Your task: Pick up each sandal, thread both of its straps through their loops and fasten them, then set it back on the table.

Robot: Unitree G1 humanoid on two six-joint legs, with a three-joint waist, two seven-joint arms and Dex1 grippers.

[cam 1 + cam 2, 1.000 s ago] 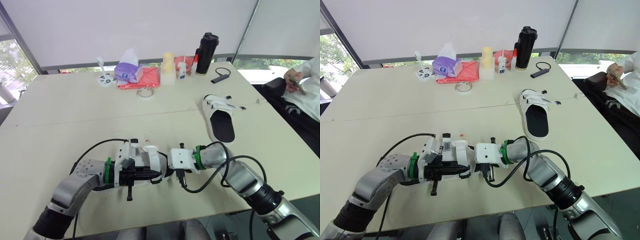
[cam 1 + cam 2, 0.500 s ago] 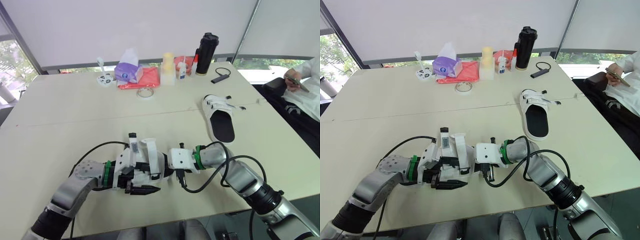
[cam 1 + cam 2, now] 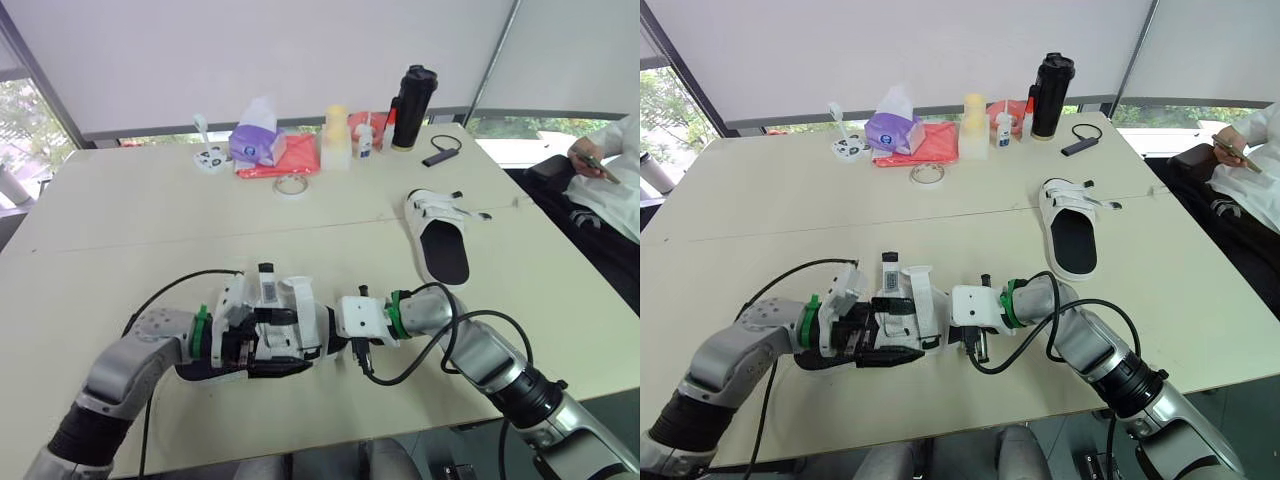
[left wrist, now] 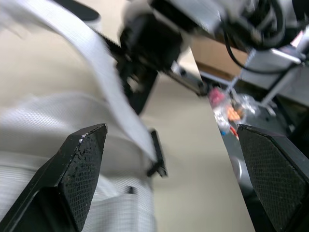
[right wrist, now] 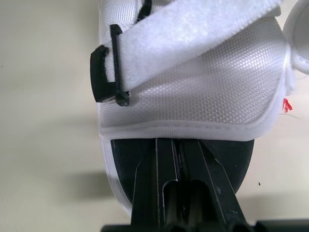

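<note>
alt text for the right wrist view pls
The right gripper is shut on the black sole edge of a white mesh sandal, with a beige table behind it. A white strap passes through a black loop at the sandal's side.

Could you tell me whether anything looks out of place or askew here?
Yes: on the sandal pinched by the right gripper, one white strap sticks up loose instead of lying fastened across the upper.
</note>
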